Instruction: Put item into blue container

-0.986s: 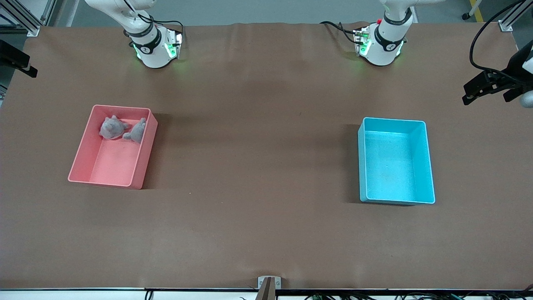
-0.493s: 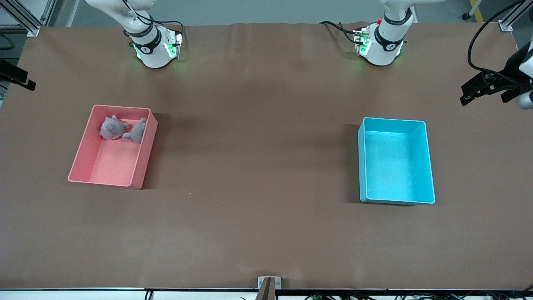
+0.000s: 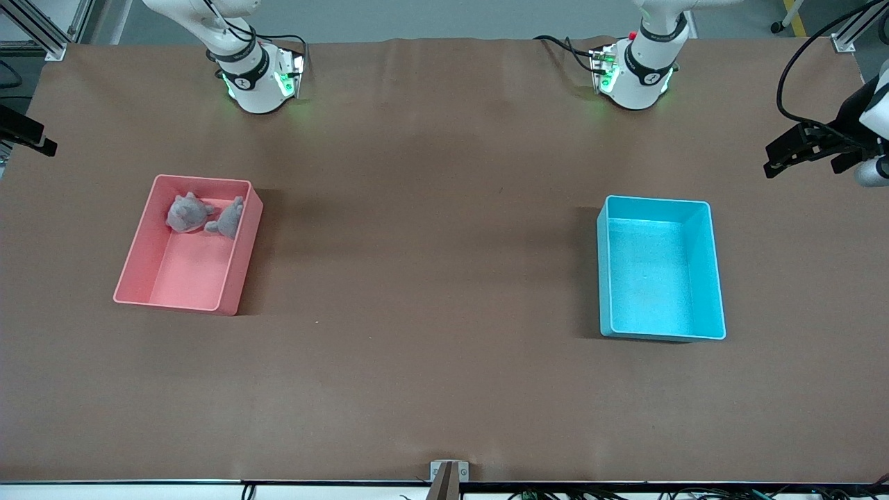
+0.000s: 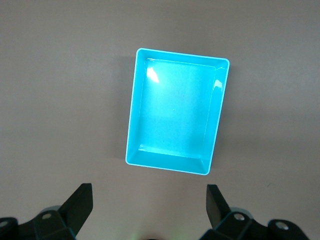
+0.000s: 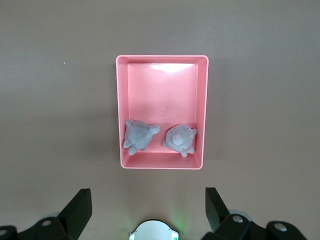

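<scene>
The blue container [image 3: 660,271] stands empty toward the left arm's end of the table, and the left wrist view shows it [image 4: 175,115] from above. Two grey plush toys [image 3: 186,212] [image 3: 228,219] lie side by side in a pink bin [image 3: 187,274] toward the right arm's end. The right wrist view shows both toys [image 5: 139,135] [image 5: 180,139] in that bin [image 5: 162,90]. My left gripper [image 4: 148,200] hangs open and empty, high beside the blue container. My right gripper [image 5: 148,200] hangs open and empty, high beside the pink bin. In the front view each gripper shows only partly, the left gripper [image 3: 799,146] and the right gripper [image 3: 28,132] at the table's two ends.
A brown cover lies over the whole table [image 3: 430,292]. The two white arm bases [image 3: 253,80] [image 3: 635,73] stand along its back edge. A small bracket [image 3: 448,472] sits at the edge nearest the front camera.
The right gripper has drifted slightly toward the front camera, and the left gripper has hardly moved. The bins and the toys have not moved.
</scene>
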You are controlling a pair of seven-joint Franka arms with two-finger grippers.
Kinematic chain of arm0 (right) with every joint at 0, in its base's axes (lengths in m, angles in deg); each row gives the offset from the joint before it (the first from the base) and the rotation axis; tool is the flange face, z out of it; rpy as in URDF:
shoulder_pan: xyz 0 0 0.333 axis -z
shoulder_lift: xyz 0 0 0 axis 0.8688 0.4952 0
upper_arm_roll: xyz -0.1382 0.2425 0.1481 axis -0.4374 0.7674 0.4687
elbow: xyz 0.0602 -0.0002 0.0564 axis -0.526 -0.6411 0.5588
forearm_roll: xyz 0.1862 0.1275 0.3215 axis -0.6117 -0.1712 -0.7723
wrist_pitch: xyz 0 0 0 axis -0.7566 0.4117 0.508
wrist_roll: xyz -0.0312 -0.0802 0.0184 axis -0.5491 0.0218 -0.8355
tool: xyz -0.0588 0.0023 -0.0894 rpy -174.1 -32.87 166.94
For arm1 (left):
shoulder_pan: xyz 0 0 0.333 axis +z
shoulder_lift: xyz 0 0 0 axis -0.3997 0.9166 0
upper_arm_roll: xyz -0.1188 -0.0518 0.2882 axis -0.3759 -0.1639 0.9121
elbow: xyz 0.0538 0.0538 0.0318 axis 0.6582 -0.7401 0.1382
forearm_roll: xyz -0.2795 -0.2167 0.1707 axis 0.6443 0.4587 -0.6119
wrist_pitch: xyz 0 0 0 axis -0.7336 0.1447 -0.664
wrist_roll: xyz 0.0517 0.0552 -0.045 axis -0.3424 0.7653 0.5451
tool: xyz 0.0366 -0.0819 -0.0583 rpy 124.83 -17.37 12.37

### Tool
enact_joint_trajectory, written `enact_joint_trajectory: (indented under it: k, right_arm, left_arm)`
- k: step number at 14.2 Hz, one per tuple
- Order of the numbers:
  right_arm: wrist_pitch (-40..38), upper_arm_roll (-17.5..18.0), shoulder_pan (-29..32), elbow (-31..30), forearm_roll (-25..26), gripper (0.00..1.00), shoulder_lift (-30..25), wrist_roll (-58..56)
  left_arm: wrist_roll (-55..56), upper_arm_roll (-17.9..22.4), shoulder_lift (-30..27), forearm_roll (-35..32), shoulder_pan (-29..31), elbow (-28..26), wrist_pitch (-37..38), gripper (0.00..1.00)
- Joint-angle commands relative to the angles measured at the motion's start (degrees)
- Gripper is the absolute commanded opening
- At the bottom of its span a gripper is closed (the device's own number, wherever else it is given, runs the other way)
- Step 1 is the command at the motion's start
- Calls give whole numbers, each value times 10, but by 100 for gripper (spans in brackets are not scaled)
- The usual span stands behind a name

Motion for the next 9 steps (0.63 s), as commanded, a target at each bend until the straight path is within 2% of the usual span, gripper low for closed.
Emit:
enact_joint_trajectory:
  k: [1,3,5,9]
  right_arm:
    - [14,4,14,5,0,100,50,-7]
    - [36,2,22,5,7,100,97,-8]
    - [44,2,23,-18,14,100,112,0]
    - [188,4,17,-227,22,100,76,98]
  left_arm:
    - [-8,-4,-4,7,5,-1,3,100]
    - [-8,-4,-4,7,4,-3,3,100]
    - [-8,-4,-3,7,3,-2,3,100]
    - [-8,-4,-3,7,6,-3,3,100]
